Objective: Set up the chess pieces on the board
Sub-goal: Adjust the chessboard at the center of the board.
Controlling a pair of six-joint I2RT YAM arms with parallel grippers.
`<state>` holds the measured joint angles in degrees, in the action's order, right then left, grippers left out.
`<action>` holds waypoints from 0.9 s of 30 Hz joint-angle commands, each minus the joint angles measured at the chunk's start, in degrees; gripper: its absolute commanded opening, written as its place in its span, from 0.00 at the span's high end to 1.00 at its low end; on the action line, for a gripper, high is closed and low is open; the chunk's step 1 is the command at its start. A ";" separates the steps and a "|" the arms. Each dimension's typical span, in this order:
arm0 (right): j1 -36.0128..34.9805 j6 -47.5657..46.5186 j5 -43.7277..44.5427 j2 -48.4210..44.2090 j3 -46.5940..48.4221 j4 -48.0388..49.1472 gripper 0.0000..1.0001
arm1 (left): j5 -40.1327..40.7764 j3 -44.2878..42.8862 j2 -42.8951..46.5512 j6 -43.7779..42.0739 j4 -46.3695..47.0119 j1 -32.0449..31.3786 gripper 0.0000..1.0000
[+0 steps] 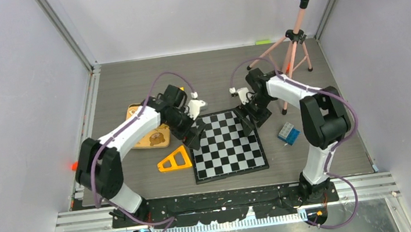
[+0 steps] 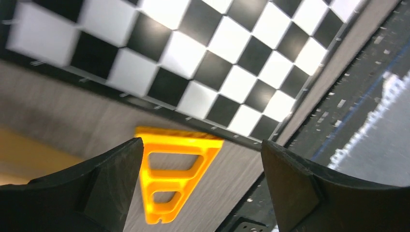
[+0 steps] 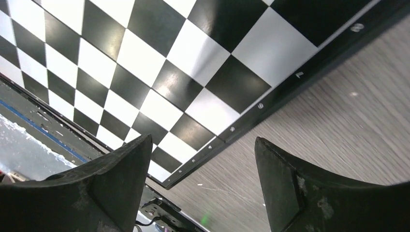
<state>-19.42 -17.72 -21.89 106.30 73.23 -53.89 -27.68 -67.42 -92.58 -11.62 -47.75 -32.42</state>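
1. Between the two arms, on the surface (image 1: pixel 129 84), lies the board (image 1: pixel 228 144). It is flat, unfolded and slightly askew to the near edge. Every square that we can see is bare.
2. We find the left pincer (image 2: pixel 201 145) spread wide with nothing between its jaws. It hangs at the board's left border, towards the far corner. Beneath it an orange triangular frame (image 2: pixel 174 179) lies on the surface just beside the board.
3. We find the right pincer (image 3: pixel 203 140) likewise wide and empty. It hangs over the board's right border, towards the far corner.
4. Governing relation: the coming move needs the chess pieces, and we see none in any view. We therefore cannot tell their bearing from either pincer, how they lie, or which arm is nearer. The board itself is about equally close to both.
5. Obstructions: the arms cover the board's far corners. The left arm also hides part of a yellow-and-wood item (image 1: pixel 147 133), and we cannot make out its contents. A blue block (image 1: pixel 289 134) lies to the right of the board.
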 commanded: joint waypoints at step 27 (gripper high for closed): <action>-14.00 34.50 -14.04 5.49 18.95 33.29 0.15 | 7.79 -6.98 7.75 4.63 -3.76 44.38 0.00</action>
<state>-30.15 3.11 -32.01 108.33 88.40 -34.39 -10.68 -71.20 -80.01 -11.51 -51.66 8.69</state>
